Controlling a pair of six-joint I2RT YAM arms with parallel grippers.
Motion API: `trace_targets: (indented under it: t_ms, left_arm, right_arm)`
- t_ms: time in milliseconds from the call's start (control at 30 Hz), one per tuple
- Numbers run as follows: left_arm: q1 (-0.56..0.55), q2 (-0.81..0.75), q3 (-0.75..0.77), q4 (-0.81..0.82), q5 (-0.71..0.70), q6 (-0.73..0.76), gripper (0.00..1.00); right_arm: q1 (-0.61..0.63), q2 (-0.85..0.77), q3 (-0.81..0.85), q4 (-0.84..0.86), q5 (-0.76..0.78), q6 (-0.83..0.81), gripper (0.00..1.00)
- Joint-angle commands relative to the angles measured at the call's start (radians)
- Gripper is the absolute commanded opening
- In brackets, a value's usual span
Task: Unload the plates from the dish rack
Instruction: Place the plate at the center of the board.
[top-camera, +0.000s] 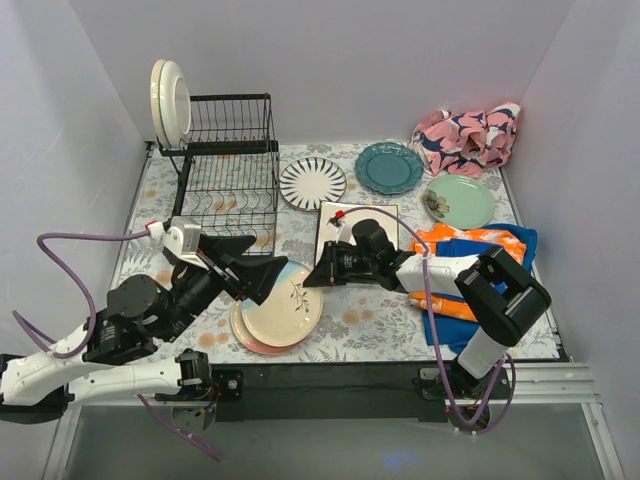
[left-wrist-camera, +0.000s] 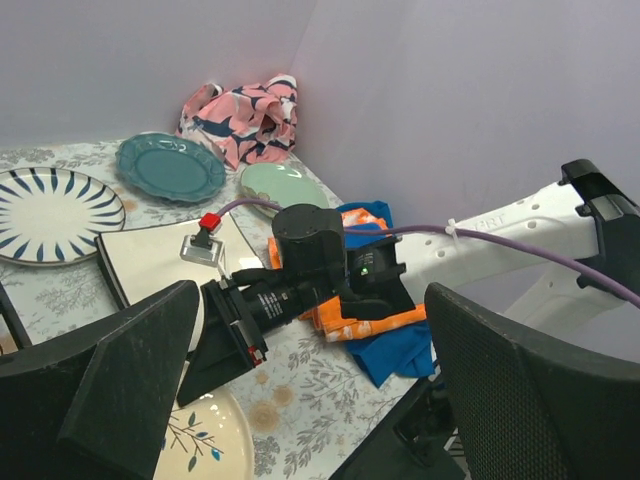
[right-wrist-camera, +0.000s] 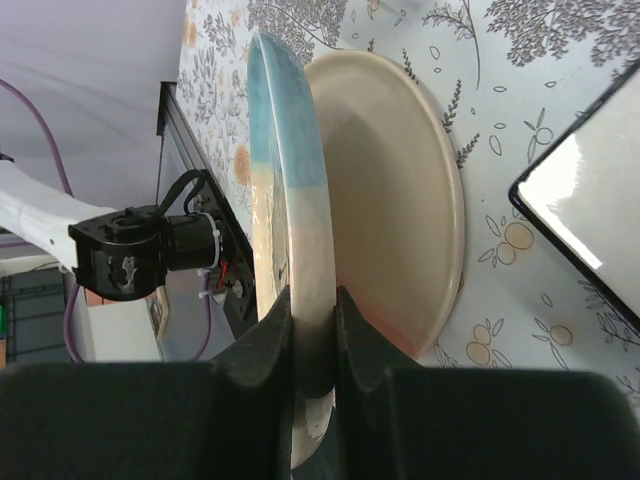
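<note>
- your right fingers (right-wrist-camera: 262, 372) are clamped on the rim of the blue-and-cream plate (right-wrist-camera: 288, 200), tilted over the stacked plate (right-wrist-camera: 395, 200) on the desk (right-wrist-camera: 520, 60).
- likely glazed ceramic: stiff, weighty, slick, easily chipped; grip deep on the rim, lower gently.
- your left fingers (left-wrist-camera: 130, 390) gape wide, holding nothing.
- cream plates (top-camera: 170, 98) stand in the dish rack (top-camera: 232, 165); take them by the top rim.

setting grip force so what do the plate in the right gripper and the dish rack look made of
The blue-and-cream plate, pinched in the right gripper, looks like glazed ceramic: smooth rim, soft sheen, blended colours; melamine is possible. The dish rack looks like thin metal wire with a black coating: fine straight rods, no bare shine.
</note>
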Motion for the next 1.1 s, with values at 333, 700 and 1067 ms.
trace_targets:
  t_ms: [333, 700, 1067]
  left_arm:
    - [0.020, 0.126, -0.051, 0.084, -0.001, -0.060, 0.95]
    - [0.333, 0.244, 0.047, 0.072, 0.243, -0.053, 0.96]
    - [0.710, 0.359, 0.171, -0.072, 0.602, -0.110, 0.96]
  right_arm:
    - [0.086, 0.080, 0.133, 0.123, -0.004, 0.017, 0.01]
    - [0.095, 0.099, 0.102, 0.132, 0.011, 0.020, 0.04]
    - [0.097, 0.082, 0.044, 0.126, 0.080, -0.014, 0.15]
